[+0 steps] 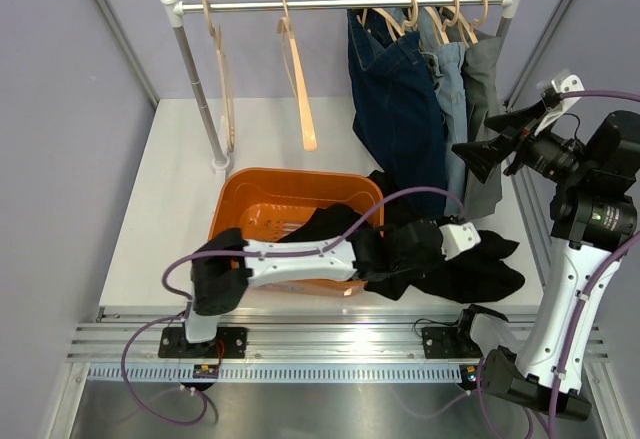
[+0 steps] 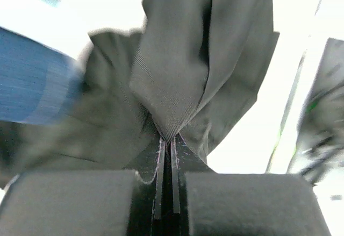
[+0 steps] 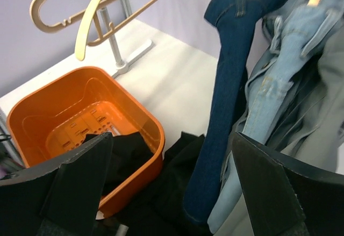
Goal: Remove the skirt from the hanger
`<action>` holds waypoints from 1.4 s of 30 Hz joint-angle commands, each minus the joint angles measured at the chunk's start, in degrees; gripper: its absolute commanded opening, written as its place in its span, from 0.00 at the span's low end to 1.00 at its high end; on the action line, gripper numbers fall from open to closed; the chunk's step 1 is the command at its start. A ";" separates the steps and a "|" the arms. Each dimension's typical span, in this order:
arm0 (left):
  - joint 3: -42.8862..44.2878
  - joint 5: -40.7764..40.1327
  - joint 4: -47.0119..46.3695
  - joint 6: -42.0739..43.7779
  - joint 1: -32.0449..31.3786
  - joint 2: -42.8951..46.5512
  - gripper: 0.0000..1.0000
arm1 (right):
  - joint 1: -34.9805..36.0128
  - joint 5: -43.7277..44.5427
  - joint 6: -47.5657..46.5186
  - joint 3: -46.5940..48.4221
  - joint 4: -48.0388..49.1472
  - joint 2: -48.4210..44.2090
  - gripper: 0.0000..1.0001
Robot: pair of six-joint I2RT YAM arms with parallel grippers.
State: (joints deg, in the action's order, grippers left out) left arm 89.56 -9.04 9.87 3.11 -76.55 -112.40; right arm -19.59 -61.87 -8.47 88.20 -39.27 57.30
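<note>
A black skirt (image 1: 470,271) lies crumpled on the white table, off any hanger, with part of it draped into the orange basket (image 1: 290,175). My left arm reaches across to it, and my left gripper (image 1: 485,254) is shut on a fold of the skirt. In the left wrist view the dark cloth (image 2: 172,74) fans out from the jaws of the left gripper (image 2: 167,139), which are pressed together. My right gripper (image 1: 495,139) hovers open beside the hanging clothes. In the right wrist view the right gripper (image 3: 172,139) holds nothing, with the skirt (image 3: 177,177) below it.
On the rail (image 1: 340,3) hang dark denim (image 1: 400,109), light denim (image 1: 455,109) and a grey garment (image 1: 485,99) at the right. Two bare wooden hangers (image 1: 300,89) (image 1: 222,69) hang at the left. The rack's post (image 1: 200,89) stands behind the basket.
</note>
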 commanded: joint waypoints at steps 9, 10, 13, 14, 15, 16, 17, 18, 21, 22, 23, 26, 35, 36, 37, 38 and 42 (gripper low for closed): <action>-1.76 -6.60 -8.55 -1.10 -0.17 24.94 0.00 | -0.71 6.93 6.54 8.74 6.04 0.45 1.00; -1.84 -7.91 -8.90 -0.83 -0.17 26.08 0.00 | -0.80 7.20 6.62 8.74 6.04 0.53 1.00; -1.67 -11.25 -9.60 1.45 -0.09 30.74 0.00 | -0.88 7.37 6.80 8.30 6.31 0.62 0.99; -1.58 -12.22 -9.69 2.24 -0.09 31.88 0.00 | -0.88 7.37 6.89 8.04 6.39 0.62 0.99; -1.41 -13.36 -11.00 3.90 0.00 34.07 0.00 | -0.88 7.46 6.89 7.69 6.48 0.62 0.99; -1.23 -15.55 -11.18 4.79 0.26 35.13 0.00 | -0.97 7.46 6.89 7.42 6.57 0.53 0.99; -1.14 -16.44 -11.36 5.84 0.35 36.27 0.00 | -0.97 7.55 6.89 7.25 6.57 0.53 0.99; -0.79 -17.41 -11.62 7.85 0.44 38.29 0.00 | -1.06 7.64 6.89 6.81 6.57 0.62 0.99; 1.04 -21.45 -10.76 11.98 1.23 41.46 0.00 | -1.15 7.64 7.06 6.02 6.75 0.53 0.99; 1.67 -22.85 -10.40 12.96 1.41 41.91 0.00 | -1.15 7.64 7.06 5.75 7.01 0.53 1.00; 2.28 -23.21 -10.05 14.27 1.41 42.43 0.00 | -1.15 7.64 7.15 5.49 7.01 0.53 0.99; 4.74 -24.71 -8.64 18.32 1.49 44.02 0.00 | -1.24 7.73 7.24 4.44 7.27 0.53 0.99; 7.21 -30.59 -12.59 28.86 1.41 49.37 0.00 | -1.50 8.16 7.15 2.59 7.45 0.45 0.99; 7.12 -31.30 -12.85 29.83 1.41 49.90 0.00 | -1.50 8.16 7.24 2.33 7.45 0.45 0.99; 7.03 -32.52 -13.03 30.54 1.49 50.43 0.00 | -1.50 8.16 7.24 2.24 7.45 0.45 0.99; 6.86 -33.06 -13.73 31.68 1.41 51.65 0.00 | -1.59 8.25 7.24 2.15 7.54 0.45 0.99; 5.46 -35.34 -14.70 33.79 1.41 54.55 0.00 | -1.67 8.25 7.24 1.89 7.54 0.53 0.99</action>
State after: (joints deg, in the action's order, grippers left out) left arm 93.76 -40.40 2.50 32.64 -75.29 -61.19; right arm -20.71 -54.46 -2.07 90.24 -34.04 57.98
